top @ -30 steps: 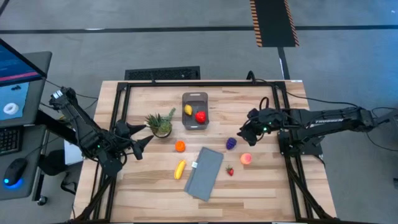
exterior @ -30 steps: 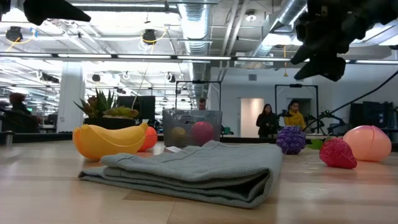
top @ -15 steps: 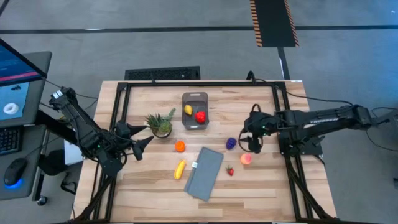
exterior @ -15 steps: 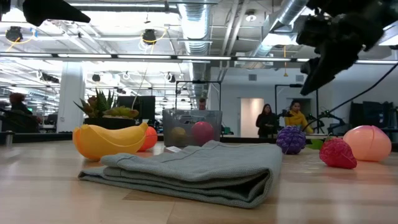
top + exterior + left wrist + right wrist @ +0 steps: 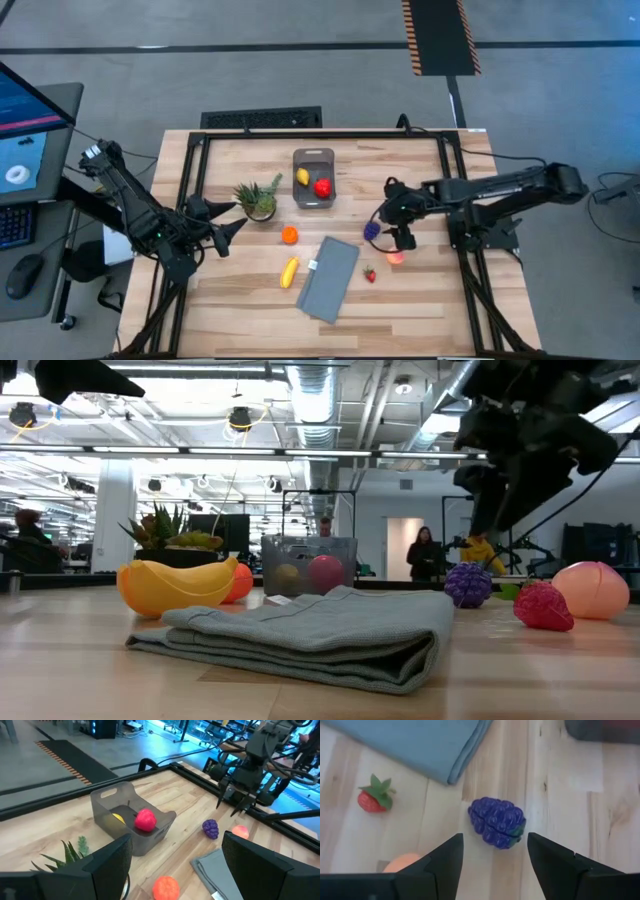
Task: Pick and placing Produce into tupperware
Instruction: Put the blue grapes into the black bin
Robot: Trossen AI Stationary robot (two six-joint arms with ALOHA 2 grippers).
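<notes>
Reaching in from the tabletop's right edge, the right arm stretched toward the middle, and we saw its gripper [image 5: 385, 222] poised over the purple grapes [image 5: 371, 231], fingers spread apart with nothing between them; the right wrist view showed the grapes [image 5: 496, 822] lying on the wood in the gap between the two dark fingers [image 5: 443, 862]. The left arm waited folded at the left edge, its gripper [image 5: 228, 228] open and empty. We counted one tupperware [image 5: 314, 178] near the far edge, holding two pieces, a yellow lemon [image 5: 302, 177] and a red fruit [image 5: 322, 186]. Outside it lay five: the grapes, one orange [image 5: 289, 235], one banana [image 5: 289, 272], one strawberry [image 5: 369, 274] and one peach [image 5: 396, 256], the last partly hidden under the right gripper from above. One folded grey-blue cloth [image 5: 328, 278] lay toward the near edge, and one spiky-leaved potted plant stood left of the tub. The low view showed the peach [image 5: 592, 590] whole, plus people [image 5: 423, 554] standing in the room behind.
</notes>
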